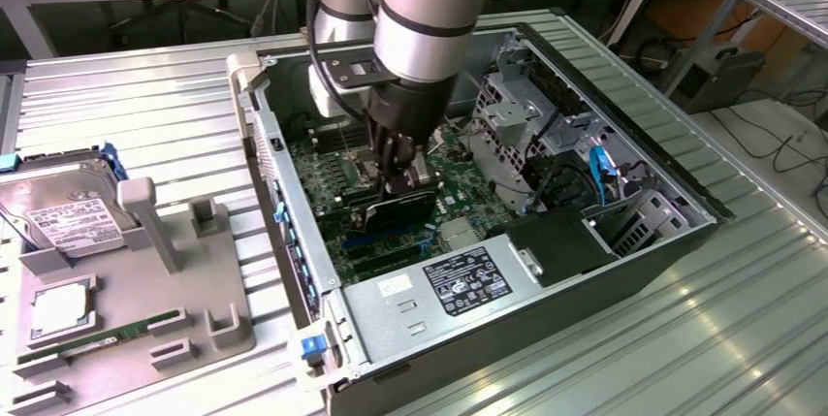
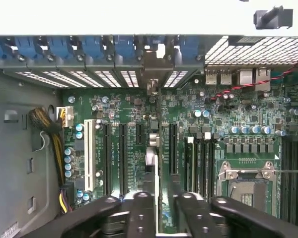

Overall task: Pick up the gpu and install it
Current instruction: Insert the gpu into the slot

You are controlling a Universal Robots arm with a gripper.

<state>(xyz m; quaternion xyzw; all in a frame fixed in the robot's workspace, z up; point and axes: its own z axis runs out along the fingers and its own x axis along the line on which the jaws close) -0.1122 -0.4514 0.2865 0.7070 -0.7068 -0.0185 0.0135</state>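
My gripper (image 1: pixel 407 181) reaches down into the open computer case (image 1: pixel 647 251) and is shut on the gpu (image 1: pixel 392 210), a thin black card held on edge just over the green motherboard (image 1: pixel 330 169). In the wrist view the gpu (image 2: pixel 156 153) appears edge-on between the two black fingers (image 2: pixel 141 210), running toward its silver bracket (image 2: pixel 153 67) at the case's rear slot openings. The card's edge lies along the gap between two black expansion slots (image 2: pixel 173 148); whether it touches a slot cannot be told.
A grey fixture tray (image 1: pixel 143 290) at the exterior view's left holds a silver hard drive (image 1: pixel 65 217), a processor (image 1: pixel 58 307) and a green memory stick (image 1: pixel 104 336). Inside the case are the power supply (image 1: pixel 447 285), a drive cage (image 1: pixel 518 106) and black cables (image 1: pixel 557 178).
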